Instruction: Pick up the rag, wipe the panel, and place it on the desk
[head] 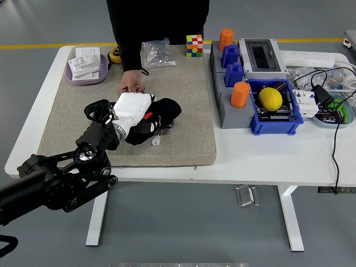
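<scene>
Rag (161, 111), black and bunched, sits under and just ahead of the left hand (136, 114), on top of the dark panel (146, 127) lying on the grey mat (189, 100). The step in hand looks like the wipe. To do it well, the palm should press flat so the cloth does not slip out, and the strokes should run the panel's full length without pushing it across the mat. A small white connector (156, 141) on a wire lies just beside the panel's near edge, so the sweep should stay clear of it.

The white-shelled hand lies palm down with its fingers curled over the rag, seemingly gripping it against the panel; the fingertips themselves are hidden in the black cloth. Just beyond the hand, a person's hand (132, 86) rests on the mat at the panel's far edge, perhaps steadying it, so strokes should stop short of it. Far beyond lie a bag of screws (157, 53) and a colour cube (194, 45). The white surface (250, 150) stretches well off to the side. No right hand shows.
</scene>
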Available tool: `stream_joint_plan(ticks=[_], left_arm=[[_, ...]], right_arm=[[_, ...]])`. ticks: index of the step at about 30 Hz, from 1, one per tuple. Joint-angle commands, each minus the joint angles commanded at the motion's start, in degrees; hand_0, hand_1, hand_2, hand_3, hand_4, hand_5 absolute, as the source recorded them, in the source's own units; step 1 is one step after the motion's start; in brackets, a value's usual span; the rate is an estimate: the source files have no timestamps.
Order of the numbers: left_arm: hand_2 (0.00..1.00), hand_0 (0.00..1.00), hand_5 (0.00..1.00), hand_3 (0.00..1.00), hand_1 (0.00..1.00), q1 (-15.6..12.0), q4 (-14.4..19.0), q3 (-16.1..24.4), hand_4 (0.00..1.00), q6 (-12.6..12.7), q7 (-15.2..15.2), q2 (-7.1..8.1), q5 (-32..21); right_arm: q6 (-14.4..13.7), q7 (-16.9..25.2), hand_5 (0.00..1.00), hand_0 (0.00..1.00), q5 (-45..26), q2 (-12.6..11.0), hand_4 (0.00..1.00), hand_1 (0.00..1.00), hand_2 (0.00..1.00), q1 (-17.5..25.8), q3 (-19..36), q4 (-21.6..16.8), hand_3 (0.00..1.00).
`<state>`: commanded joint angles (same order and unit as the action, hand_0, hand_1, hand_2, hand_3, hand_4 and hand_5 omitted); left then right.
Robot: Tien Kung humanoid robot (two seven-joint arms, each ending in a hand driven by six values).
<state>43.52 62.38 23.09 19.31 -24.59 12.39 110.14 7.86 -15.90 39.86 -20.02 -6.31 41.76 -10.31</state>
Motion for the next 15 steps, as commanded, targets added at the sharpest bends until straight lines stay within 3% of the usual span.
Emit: stream_joint_plan(ticks=[5,15], left_arm=[[0.455,0.216,0.002,0.393,0.118,0.2,0.69,-0.5,0.465,-0.07,-0.11,-0.03,0.05],[0.455,0.217,0.002,0.394,0.118,-0.46,-1.43,0.82,0.465,0.02,-0.05,0.39,-0.04]], right_arm=[[-0.04,0.05,0.577,0.759,-0.04,0.07,0.923,0.705,0.716,-0.07,0.0,0.0,0.592],[-0.1,0.03,0.577,0.759,-0.06,0.26,0.923,0.705,0.715,0.31,0.23,0.0,0.592]])
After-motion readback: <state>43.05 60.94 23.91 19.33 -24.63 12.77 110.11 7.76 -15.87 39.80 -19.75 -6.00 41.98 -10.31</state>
